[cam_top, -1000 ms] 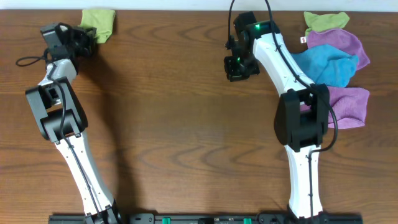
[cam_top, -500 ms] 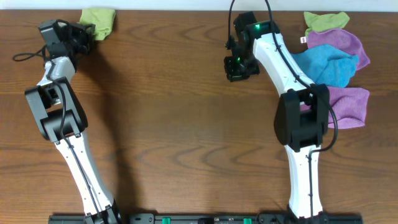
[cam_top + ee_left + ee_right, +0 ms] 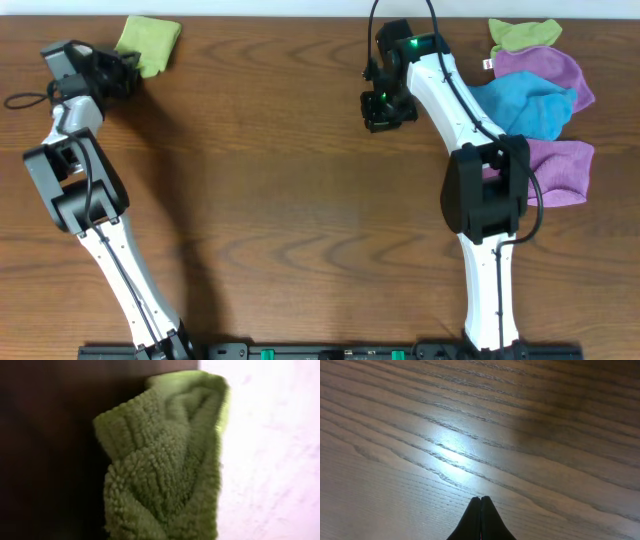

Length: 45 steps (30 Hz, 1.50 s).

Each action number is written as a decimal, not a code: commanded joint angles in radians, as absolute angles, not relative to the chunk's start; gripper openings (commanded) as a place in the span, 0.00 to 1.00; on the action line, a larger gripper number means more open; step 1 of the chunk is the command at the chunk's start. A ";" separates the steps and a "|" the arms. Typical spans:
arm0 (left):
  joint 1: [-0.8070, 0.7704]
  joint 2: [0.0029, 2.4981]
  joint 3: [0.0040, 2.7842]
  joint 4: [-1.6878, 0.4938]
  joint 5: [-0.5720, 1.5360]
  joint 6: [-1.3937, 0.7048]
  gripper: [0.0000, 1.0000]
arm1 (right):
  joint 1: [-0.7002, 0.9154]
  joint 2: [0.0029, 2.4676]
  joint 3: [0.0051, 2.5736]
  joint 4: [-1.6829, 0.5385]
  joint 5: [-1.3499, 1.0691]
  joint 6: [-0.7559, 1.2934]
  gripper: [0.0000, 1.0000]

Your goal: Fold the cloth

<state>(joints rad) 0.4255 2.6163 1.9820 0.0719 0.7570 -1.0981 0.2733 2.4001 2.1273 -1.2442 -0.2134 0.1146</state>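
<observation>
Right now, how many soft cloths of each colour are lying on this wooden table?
Green: 2, the lime-green microfibre cloth at the far left and the lime-green cloth at the far end of the right-hand heap
Purple: 2, the upper purple cloth and the lower purple cloth
Blue: 1, the blue cloth
Total: 5 cloths

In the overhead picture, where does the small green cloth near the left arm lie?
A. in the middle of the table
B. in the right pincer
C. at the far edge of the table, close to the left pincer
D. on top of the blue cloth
C: the green cloth lies at the far edge of the table, close to the left pincer.
</observation>
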 commanded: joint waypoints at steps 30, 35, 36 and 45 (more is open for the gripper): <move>0.387 2.524 2.006 -0.071 0.738 -1.004 0.57 | 0.279 2.362 2.148 -1.234 -0.237 0.161 0.01; 0.394 2.513 2.006 -0.075 0.771 -1.017 0.95 | 0.279 2.362 2.148 -1.234 -0.237 0.160 0.01; 0.396 2.508 2.006 -0.075 0.782 -1.014 0.95 | 0.279 2.362 2.148 -1.234 -0.237 0.160 0.02; 0.392 2.379 2.006 -0.117 0.789 -0.807 0.95 | 0.279 2.362 2.148 -1.225 -0.237 0.160 0.01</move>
<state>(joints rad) 0.3958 2.4821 1.9831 -0.1101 0.7784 -0.9279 0.2733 2.4001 2.1273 -1.2308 -0.2291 0.1493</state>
